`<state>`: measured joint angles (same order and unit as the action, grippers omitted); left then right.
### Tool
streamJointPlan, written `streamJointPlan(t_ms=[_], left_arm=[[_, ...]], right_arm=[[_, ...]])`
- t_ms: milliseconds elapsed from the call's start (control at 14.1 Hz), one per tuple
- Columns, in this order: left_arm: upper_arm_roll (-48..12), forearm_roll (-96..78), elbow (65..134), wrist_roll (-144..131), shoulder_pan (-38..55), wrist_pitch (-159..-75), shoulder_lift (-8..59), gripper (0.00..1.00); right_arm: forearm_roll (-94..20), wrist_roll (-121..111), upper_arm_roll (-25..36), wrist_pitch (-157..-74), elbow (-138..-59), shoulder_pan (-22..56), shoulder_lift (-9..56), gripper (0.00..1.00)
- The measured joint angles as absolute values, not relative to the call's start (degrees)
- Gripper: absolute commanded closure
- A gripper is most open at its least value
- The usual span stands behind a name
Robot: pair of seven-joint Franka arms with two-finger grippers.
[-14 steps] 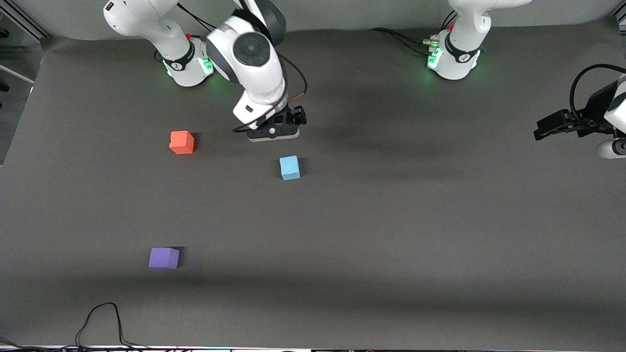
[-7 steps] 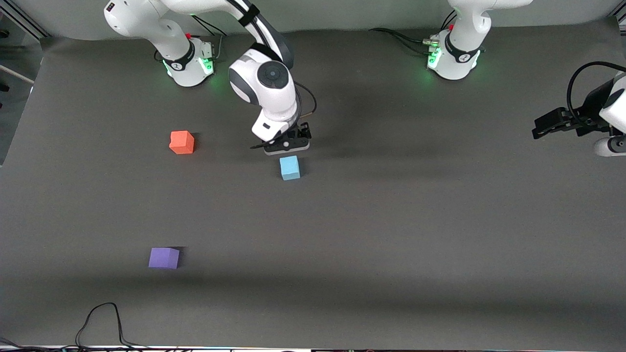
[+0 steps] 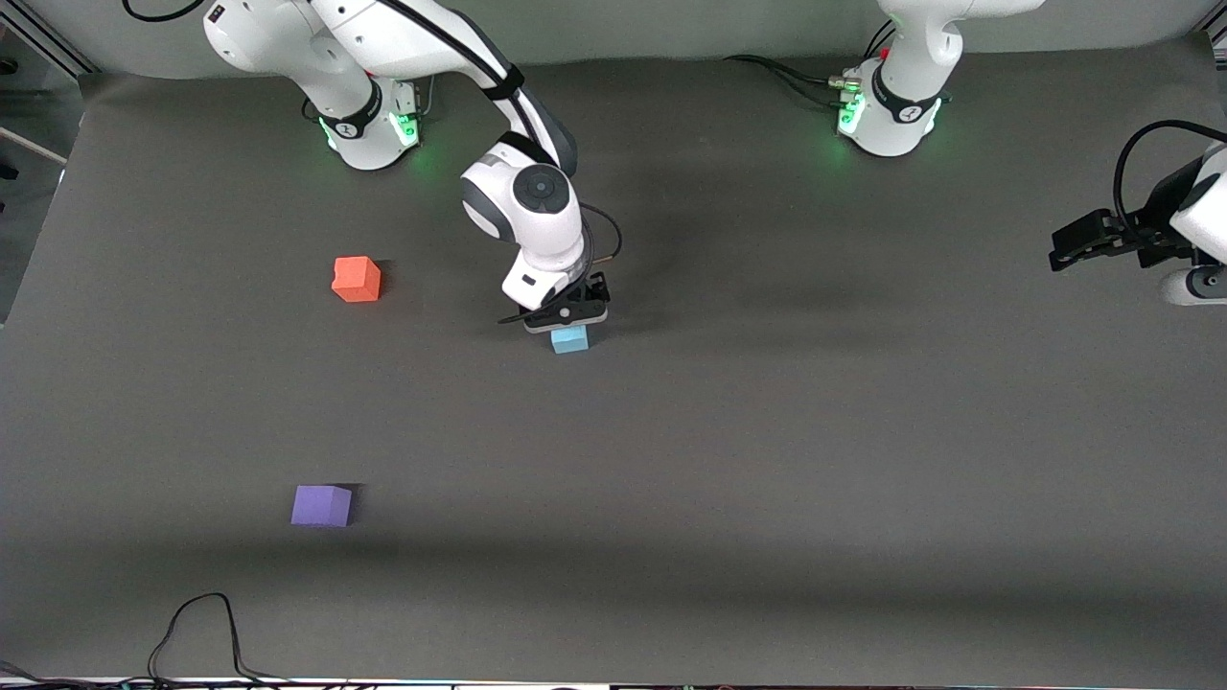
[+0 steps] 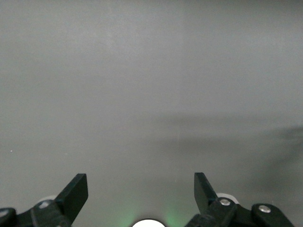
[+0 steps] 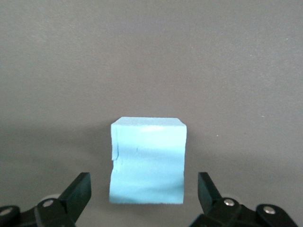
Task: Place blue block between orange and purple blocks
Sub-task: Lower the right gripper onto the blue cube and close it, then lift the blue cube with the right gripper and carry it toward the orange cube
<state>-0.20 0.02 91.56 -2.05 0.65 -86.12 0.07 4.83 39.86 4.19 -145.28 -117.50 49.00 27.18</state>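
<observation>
Right pincer (image 3: 567, 324) low over blue block (image 3: 570, 339), spread wide, fingers (image 5: 78, 191) flanking it with gaps either side, gripping nothing. Near to far on the tabletop (image 3: 767, 460): purple block (image 3: 321, 505) nearest the front camera; blue block mid-table; orange block (image 3: 357, 279) farthest, toward the right arm's end. Left pincer (image 3: 1074, 245) waits aloft at its own end, spread wide, empty.

Bare table (image 3: 767, 460) all around blue block (image 3: 570, 340)
</observation>
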Motion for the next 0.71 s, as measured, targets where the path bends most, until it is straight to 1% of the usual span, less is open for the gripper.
streamJointPlan(t_ms=[427,641,712], left_arm=[[-0.2,0.4,91.6,-1.5,0.7,-86.1,0.1,0.00],[-0.2,0.4,91.6,-1.2,0.7,-86.1,0.1,0.00],[-0.3,0.4,91.6,-1.2,0.7,-86.1,0.1,0.00]], right_arm=[[4.8,39.9,4.4,-149.9,-115.9,46.2,30.5,0.01],[4.8,39.9,4.3,-150.0,-114.5,46.1,31.4,0.07],[4.8,40.0,4.3,-150.0,-114.3,46.1,31.5,0.08]])
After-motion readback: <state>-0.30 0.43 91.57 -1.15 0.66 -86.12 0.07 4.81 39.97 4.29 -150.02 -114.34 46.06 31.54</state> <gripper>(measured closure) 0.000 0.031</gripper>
